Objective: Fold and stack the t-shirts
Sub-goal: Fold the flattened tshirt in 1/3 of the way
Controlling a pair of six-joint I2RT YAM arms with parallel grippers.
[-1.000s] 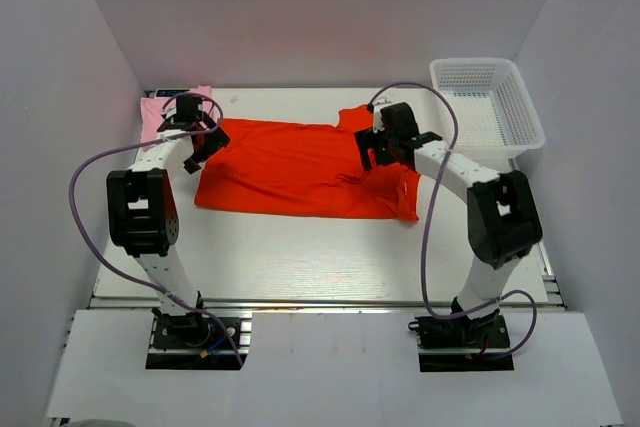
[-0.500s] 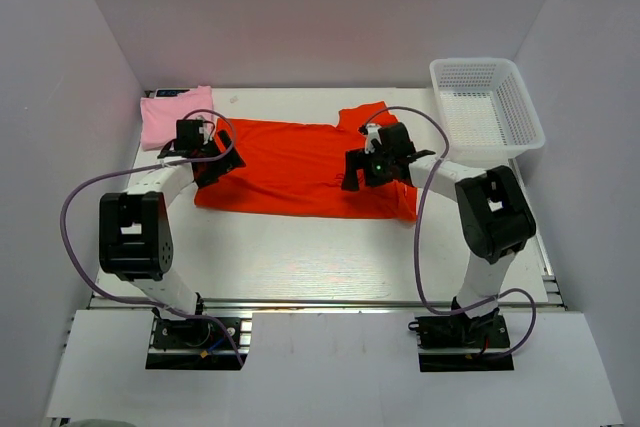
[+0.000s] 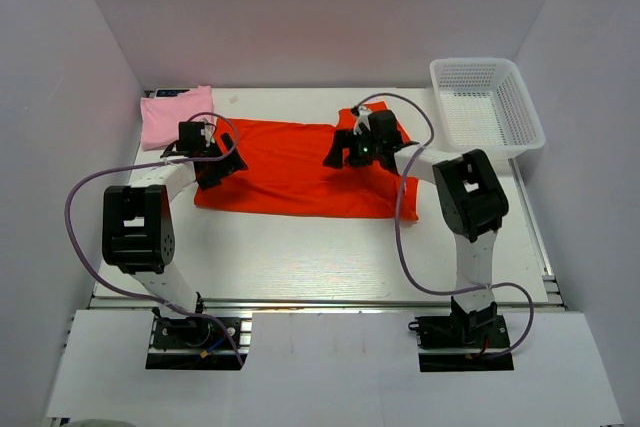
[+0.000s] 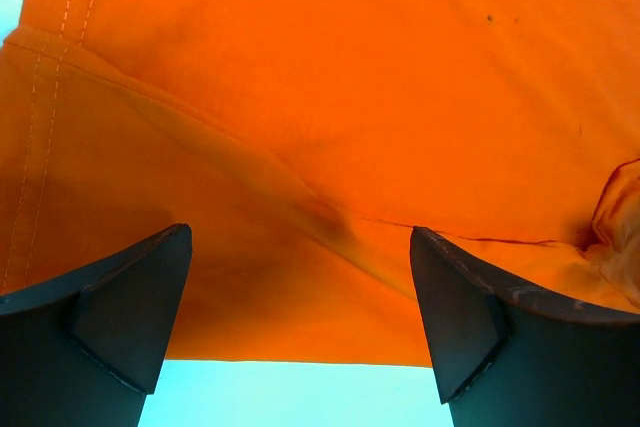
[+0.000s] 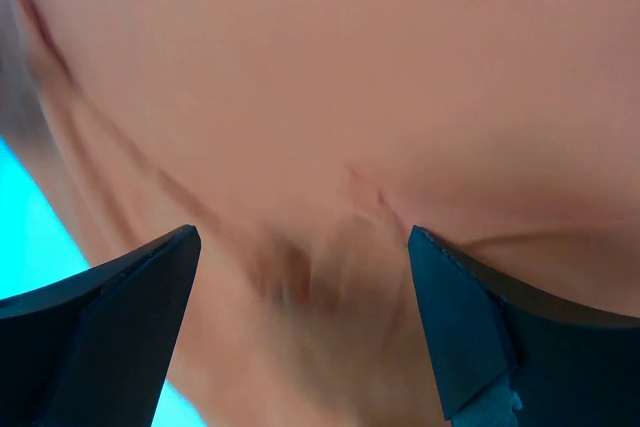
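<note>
The orange-red t-shirt lies spread flat across the middle of the table. The pale pink t-shirt lies folded at the back left corner. My left gripper is open, low over the orange shirt's left edge; in the left wrist view the cloth fills the gap between my open fingers, with its edge just ahead of the table surface. My right gripper is open over the shirt's upper right part near the sleeve; the right wrist view shows blurred cloth between the spread fingers.
A white plastic mesh basket stands at the back right corner. White walls enclose the table on three sides. Purple cables loop from both arms over the table's sides.
Both arms have dropped low onto the orange shirt. The right gripper moved left toward the sleeve; the left gripper settled at the left edge. The shirt's right side has shifted a little.
</note>
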